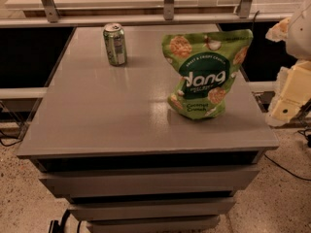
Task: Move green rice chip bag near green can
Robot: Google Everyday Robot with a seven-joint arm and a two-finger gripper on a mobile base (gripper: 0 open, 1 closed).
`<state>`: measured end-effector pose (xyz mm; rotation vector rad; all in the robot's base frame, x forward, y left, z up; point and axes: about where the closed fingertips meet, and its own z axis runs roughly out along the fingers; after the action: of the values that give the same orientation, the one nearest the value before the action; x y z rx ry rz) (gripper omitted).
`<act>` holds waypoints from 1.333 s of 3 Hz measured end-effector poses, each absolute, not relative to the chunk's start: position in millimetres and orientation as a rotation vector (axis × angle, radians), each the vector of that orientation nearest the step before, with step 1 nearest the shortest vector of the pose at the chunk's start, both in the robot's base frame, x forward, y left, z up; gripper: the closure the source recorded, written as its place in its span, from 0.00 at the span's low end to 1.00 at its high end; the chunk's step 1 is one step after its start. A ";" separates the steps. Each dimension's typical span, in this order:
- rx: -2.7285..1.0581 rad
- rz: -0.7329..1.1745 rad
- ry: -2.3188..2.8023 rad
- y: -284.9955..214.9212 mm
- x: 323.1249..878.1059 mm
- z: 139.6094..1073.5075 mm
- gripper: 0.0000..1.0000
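Table (112, 115) takes up most of what we see, a grey top over a stack of drawers, and both task things stand on it. We find the green rice chip bag (204, 74) upright on the right half of the table, nearer the front edge than the back, with its printed face toward us and its top seal tilted a little. We judge it light and soft: a puffed pouch of thin film that will crumple under pressure, slide easily on the smooth top and tip if pushed high up. We would take hold near the top, across the flattened seal or just below it, where the film pinches flat and the chips inside are spared. Our hand (290, 93) hangs off the table's right edge, beside the bag but apart from it, and it stands wide open. The green can (115, 44) is the smallest piece, upright near the back left of the table and well apart from the bag, so we expect the move to run leftward and back
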<state>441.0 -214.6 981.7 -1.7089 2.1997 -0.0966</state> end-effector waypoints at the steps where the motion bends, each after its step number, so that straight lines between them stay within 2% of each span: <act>1: -1.643 -0.031 2.176 -219.0 451.4 981.3 0.00; 3: -1.529 0.131 2.127 -218.7 476.4 964.6 0.00; 4: -1.439 0.301 2.077 -211.4 491.9 949.5 0.00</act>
<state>491.9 -211.4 949.5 -1.4390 2.0770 0.3008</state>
